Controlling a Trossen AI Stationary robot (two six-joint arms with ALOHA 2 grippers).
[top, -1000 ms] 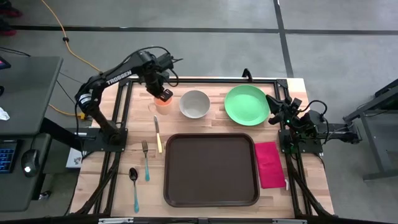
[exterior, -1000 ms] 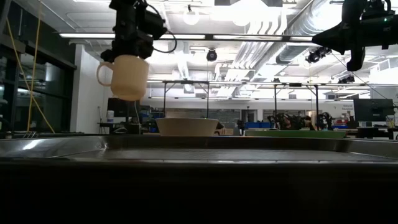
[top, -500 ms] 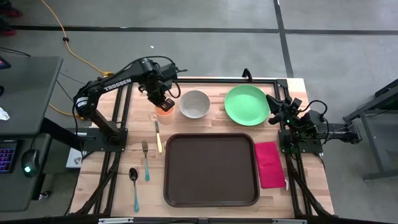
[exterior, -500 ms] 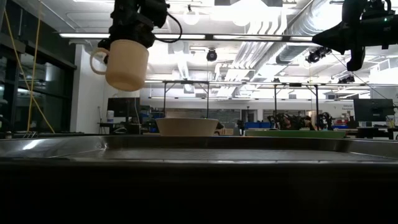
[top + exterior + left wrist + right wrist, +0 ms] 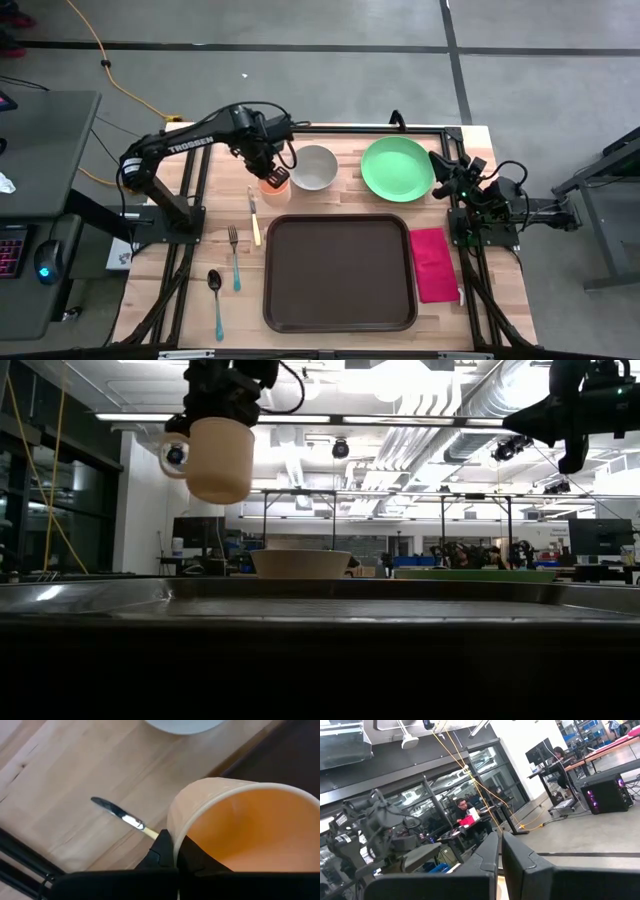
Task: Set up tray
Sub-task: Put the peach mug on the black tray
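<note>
Your left gripper (image 5: 268,170) is the one at work: it is clamped on the rim of the orange cup (image 5: 273,183) and carries it in the air, clear of the tabletop (image 5: 215,225), as the low view shows the cup (image 5: 220,458) hanging well above the surface. From the cup, the tray (image 5: 340,272) lies just toward the near edge of the tabletop and a little to the right; its far left corner is the closest part. The tray's long axis runs left to right, and its whole floor looks bare, so I judge the coming move to be a short carry toward you and down. Just beside the cup on the left lies the knife (image 5: 254,214), and on its right the white bowl (image 5: 314,167), with the green plate (image 5: 397,168) farther right. Your right gripper (image 5: 441,172) waits with its fingers together at the tabletop's right edge, farther from the cup.
</note>
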